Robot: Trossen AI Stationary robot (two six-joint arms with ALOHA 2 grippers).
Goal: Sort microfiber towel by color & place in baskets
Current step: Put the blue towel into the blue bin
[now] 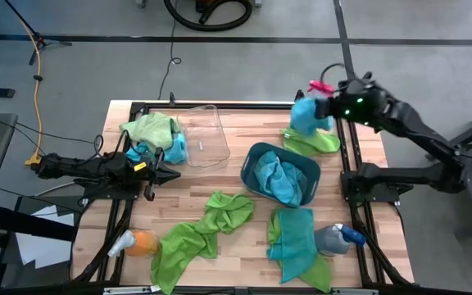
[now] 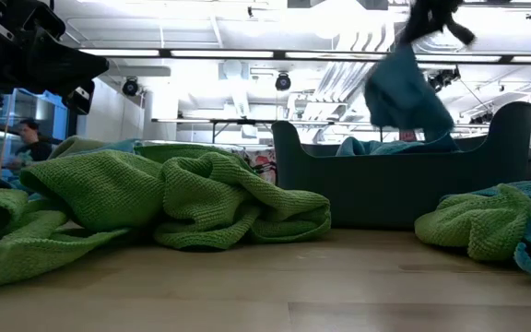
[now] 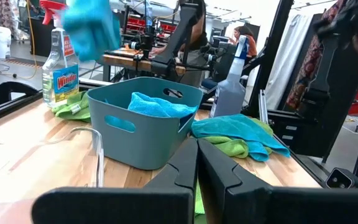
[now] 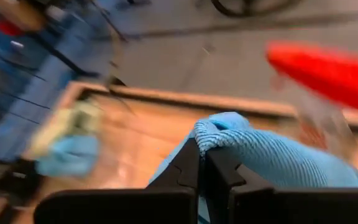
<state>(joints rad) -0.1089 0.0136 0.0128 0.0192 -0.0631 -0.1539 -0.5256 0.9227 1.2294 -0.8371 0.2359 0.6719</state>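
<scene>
Towel time: my right hand (image 1: 324, 105) is pinched shut on a blue towel (image 1: 305, 115), and it hangs in the air over the far right corner of the surface (image 1: 220, 176). A green towel (image 1: 314, 143) lies under it. The teal basket (image 1: 252, 156) sits near, closer to the middle, with blue towels already inside. So I think blue goes there.

To do this well, I should carry the towel over the middle of the teal basket, go low, and only then let go. If I drop it from high up, a corner may flop over the rim. I should also stay clear of the spray bottle (image 3: 59, 59) beside my hand.

My left hand (image 1: 173, 174) waits on the left, closed and holding nothing, near the clear basket (image 1: 207, 139).

Some things are hard to see. The clear basket is see-through, but I can tell that no towel lies inside it. In the low view, green towels hide much of the surface.
</scene>
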